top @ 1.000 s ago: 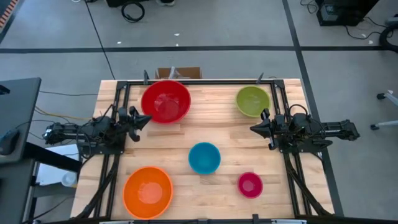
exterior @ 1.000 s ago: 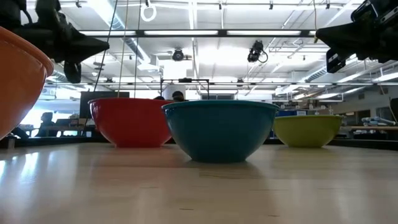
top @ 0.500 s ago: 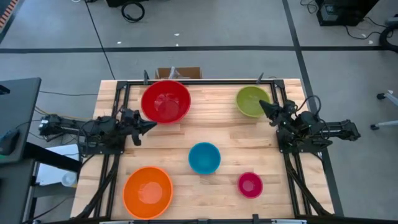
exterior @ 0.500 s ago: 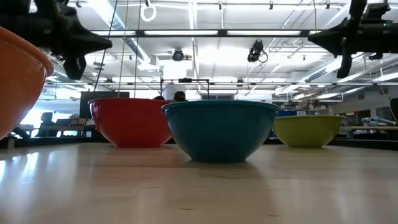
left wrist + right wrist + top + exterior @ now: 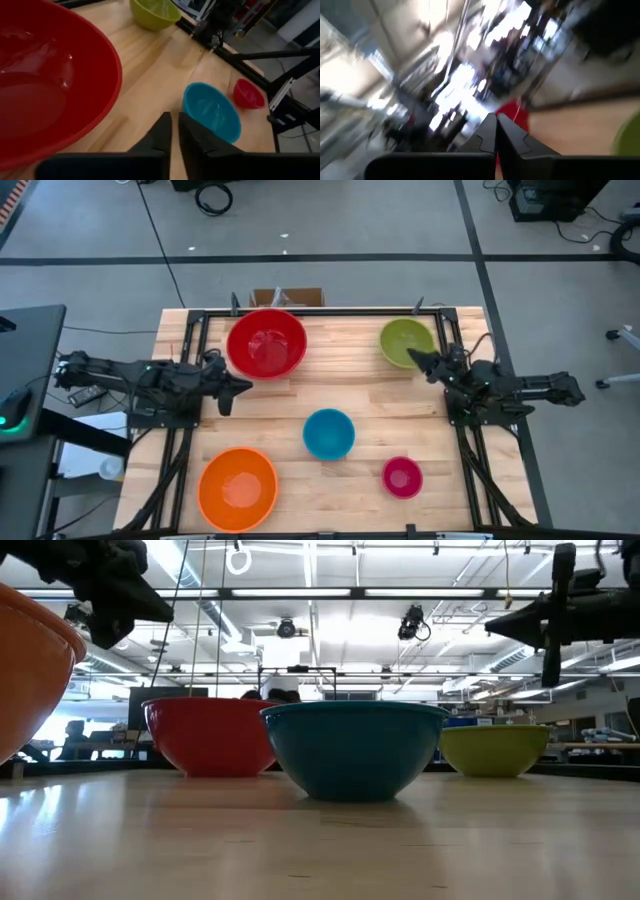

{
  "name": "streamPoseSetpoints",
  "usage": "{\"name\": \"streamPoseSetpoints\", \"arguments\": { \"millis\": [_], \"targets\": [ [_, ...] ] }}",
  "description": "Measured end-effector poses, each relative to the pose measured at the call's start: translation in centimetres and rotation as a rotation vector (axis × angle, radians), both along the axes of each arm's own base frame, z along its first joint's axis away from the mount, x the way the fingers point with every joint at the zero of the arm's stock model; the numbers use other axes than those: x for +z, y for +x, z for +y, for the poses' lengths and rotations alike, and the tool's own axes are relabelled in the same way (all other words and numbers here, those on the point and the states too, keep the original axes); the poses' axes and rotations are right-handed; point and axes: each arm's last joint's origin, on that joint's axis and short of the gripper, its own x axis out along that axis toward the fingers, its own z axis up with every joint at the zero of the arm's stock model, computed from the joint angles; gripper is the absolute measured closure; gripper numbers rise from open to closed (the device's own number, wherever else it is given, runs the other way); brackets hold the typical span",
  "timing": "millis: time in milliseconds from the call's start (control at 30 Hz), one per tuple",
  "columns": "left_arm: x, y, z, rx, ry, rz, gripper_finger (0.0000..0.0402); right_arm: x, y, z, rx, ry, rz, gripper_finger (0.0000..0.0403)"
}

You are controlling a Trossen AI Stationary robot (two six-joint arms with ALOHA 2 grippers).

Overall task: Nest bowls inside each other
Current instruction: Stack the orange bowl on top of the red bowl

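Grey floor surrounds the wooden desk in the high view, where five bowls sit apart, none nested: red bowl upper middle, green bowl upper right, blue bowl centre, orange bowl lower left, pink bowl lower right. Since a second ago the left hand has reached out below the red bowl, and the right hand has swung to the green bowl's edge, so first picks look close. Low view shows glossy, empty bowls resting on the desk. Left wrist view: fingers nearly together with a thin gap, grasping nothing. Right wrist view: fingers clenched, empty.
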Motion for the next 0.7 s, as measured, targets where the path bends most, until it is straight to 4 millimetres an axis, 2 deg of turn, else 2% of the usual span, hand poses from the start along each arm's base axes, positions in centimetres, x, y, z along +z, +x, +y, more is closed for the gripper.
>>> {"name": "streamPoseSetpoints", "arguments": {
  "millis": [100,200,333,500,700],
  "targets": [
    [0.4,-0.3,-0.1,-0.034,-0.009,0.025,0.0321,-0.3,0.8,0.1,0.062,0.101,0.021,0.0397],
    [0.6,-0.5,-0.2,-0.106,-0.027,0.066,0.0289,0.8,1.8,0.1,0.066,0.15,0.047,0.0397],
    [0.6,-0.7,-0.4,-0.177,-0.059,0.087,0.0265,2.8,3.9,0.3,0.082,0.15,0.132,0.0397],
    [0.5,-0.8,-0.5,-0.185,-0.062,0.107,0.026,4.7,8.2,1.1,0.124,0.154,0.275,0.0397],
    [0.1,-1.0,-0.4,-0.185,-0.039,0.155,0.026,6.2,14.5,3.0,0.158,0.18,0.4,0.0396]
  ]
}}
